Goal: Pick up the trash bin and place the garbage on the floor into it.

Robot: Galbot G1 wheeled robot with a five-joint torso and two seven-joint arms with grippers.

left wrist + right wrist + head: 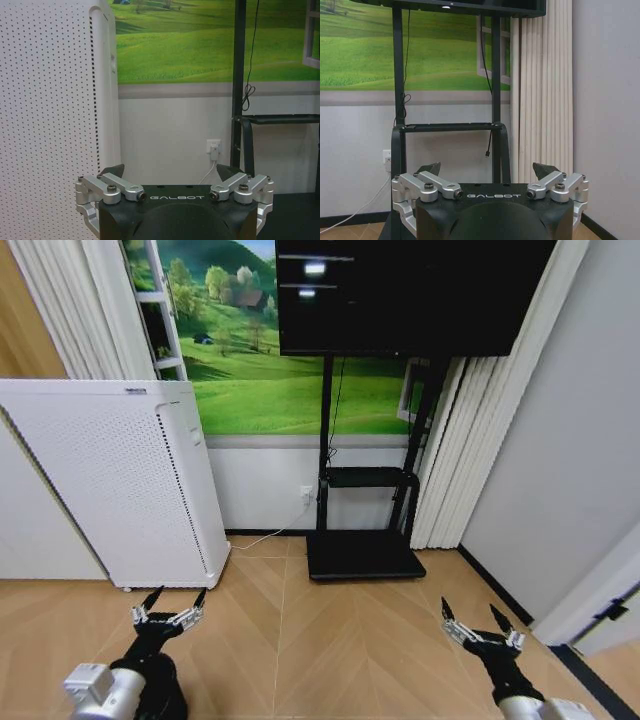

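Wood underfoot, plastic and metal around it

The floor (330, 630) is smooth tan wood parquet; beside it stands a matt white perforated plastic air purifier (110, 480), and a black metal TV stand (365, 500) with glossy screen (410, 290).

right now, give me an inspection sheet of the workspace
surface: herringbone wood floor, bare in front of the robot
job's things: nothing seen
clutter: nothing seen
grippers: left gripper and right gripper both open, empty, held low over the floor
cables: white cord from wall socket; black cable hanging along the TV stand
surroundings: white perforated unit, dark screen, meadow mural, curtains
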